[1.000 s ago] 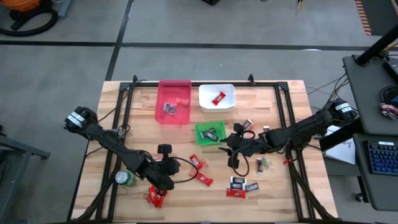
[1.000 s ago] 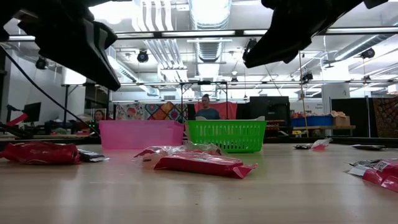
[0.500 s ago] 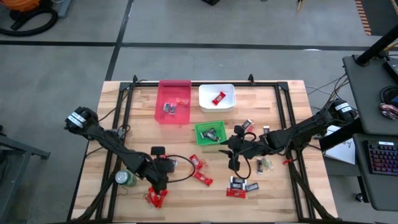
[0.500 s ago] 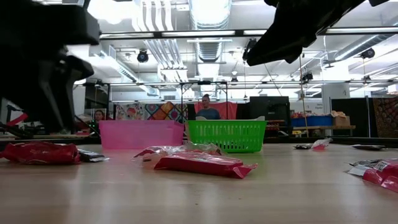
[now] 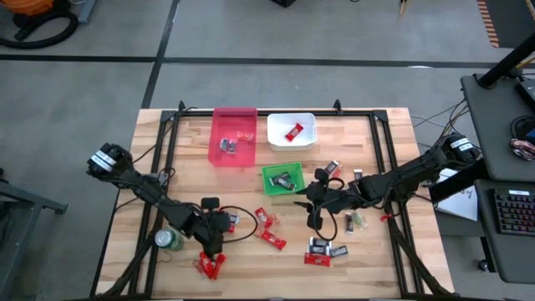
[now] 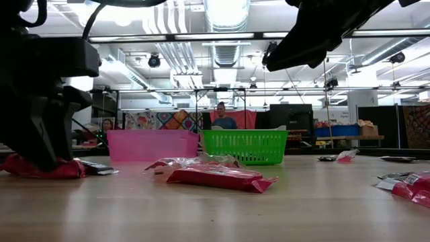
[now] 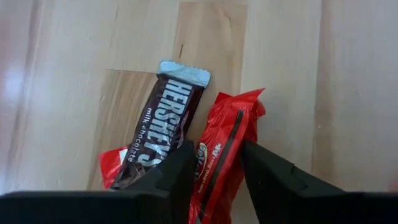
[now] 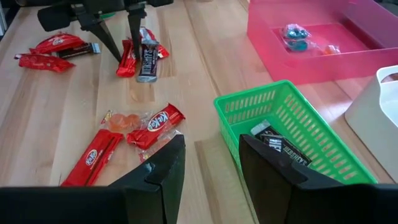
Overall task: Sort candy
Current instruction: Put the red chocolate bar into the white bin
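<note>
Small wrapped candy lies scattered on the wooden table. Near the front left, a red candy [image 7: 225, 146] lies beside a dark Hershey's bar [image 7: 163, 130], both flat on the wood. My left gripper [image 7: 219, 168] stands open over this pile [image 5: 209, 266], one finger on each side of the red candy. My right gripper [image 8: 211, 162] hovers open above the table's middle [image 5: 313, 205], beside the green bin [image 5: 282, 178], with nothing between its fingers. My left gripper comes at the red candy from above, fingers pointing down, one finger [image 7: 180, 171] along each long side of the wrapper. The candy lies flat on the table. I cannot tell whether the fingers touch it.
A pink bin [image 5: 234, 138] and a white bin [image 5: 291, 131] stand at the far edge, each with candy inside. A green can [image 5: 168, 240] stands left of my left gripper. More red candies [image 5: 269, 230] lie mid-table; another cluster [image 5: 322, 249] lies front right.
My left gripper has tipped its fingers downward and come down onto the candy pile at the front left. The candy there has stayed where it was.
</note>
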Motion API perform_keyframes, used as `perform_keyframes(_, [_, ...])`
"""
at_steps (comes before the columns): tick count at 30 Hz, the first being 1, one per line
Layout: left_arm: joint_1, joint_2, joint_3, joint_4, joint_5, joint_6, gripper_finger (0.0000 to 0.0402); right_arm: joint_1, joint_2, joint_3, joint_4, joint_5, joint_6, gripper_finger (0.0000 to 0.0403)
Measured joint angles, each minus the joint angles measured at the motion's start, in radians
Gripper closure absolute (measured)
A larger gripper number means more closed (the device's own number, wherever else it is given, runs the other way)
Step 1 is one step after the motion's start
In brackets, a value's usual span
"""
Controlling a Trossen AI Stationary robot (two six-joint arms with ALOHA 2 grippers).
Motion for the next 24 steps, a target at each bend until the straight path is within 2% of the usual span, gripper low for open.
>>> perform_keyframes(3, [0.0,0.0,0.001,0.0,0.002,0.011,0.0312,0.0,0.0,0.0,0.0,0.0,-0.002,0.0257])
perform_keyframes(8, [0.0,0.0,0.01,-0.009,0.003,0.034,0.0388,0.0,0.0,0.0,0.0,0.0,-0.013,0.0255])
perform_keyframes(12, [-0.006,0.0,0.02,-0.013,-0.006,0.036,0.0392,0.0,0.0,0.0,0.0,0.0,-0.035,0.0254])
perform_keyframes(16, [-0.014,-0.04,0.024,0.084,-0.111,0.082,0.0398,0.0,0.0,-0.001,0.017,0.0,-0.066,0.0258])
perform_keyframes(19, [-0.013,-0.074,0.024,0.173,-0.233,0.149,0.0399,0.0,0.0,-0.011,0.089,0.001,-0.117,0.0264])
perform_keyframes(24, [-0.013,-0.113,0.023,0.42,-0.445,0.392,0.04,0.0,0.0,-0.035,0.31,0.0,-0.316,0.027])
